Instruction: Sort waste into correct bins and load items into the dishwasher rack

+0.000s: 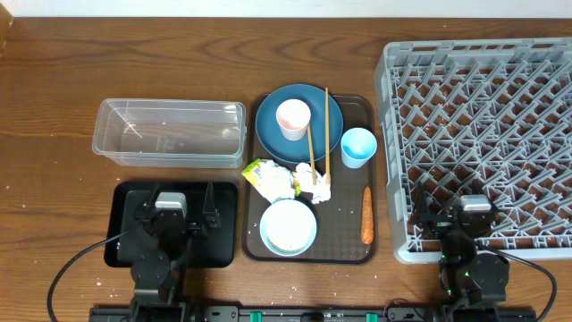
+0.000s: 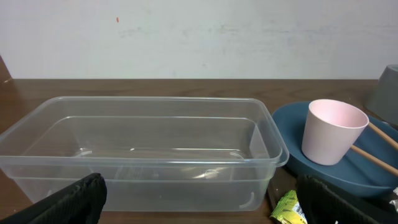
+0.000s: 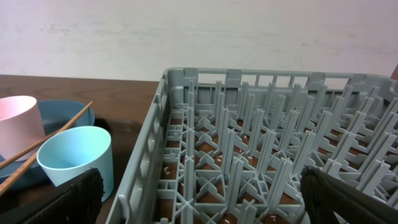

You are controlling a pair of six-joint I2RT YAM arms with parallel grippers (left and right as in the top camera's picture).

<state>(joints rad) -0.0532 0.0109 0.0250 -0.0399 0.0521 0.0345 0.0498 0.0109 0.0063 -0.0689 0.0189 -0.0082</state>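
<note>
Both hands are spread wide and hold nothing. The left gripper [image 1: 179,200] hangs over the black tray [image 1: 120,256]. Just ahead of its fingers lies the clear tub [image 2: 155,159]. To its right, on the brown serving tray [image 1: 344,243], come the light blue bowl [image 1: 288,227], then the yellow-green wrapper [image 1: 259,174] and white paper [image 1: 315,186]. Farther off, the dark blue plate [image 1: 271,134] carries the pink cup [image 1: 293,119] and chopsticks [image 1: 326,121].

The right gripper [image 3: 208,202] sits over the grey rack [image 3: 261,143], at its near edge, with pegs stretching ahead. To its left lie the carrot [image 1: 365,215] and, beyond it, the light blue cup [image 3: 78,158].
</note>
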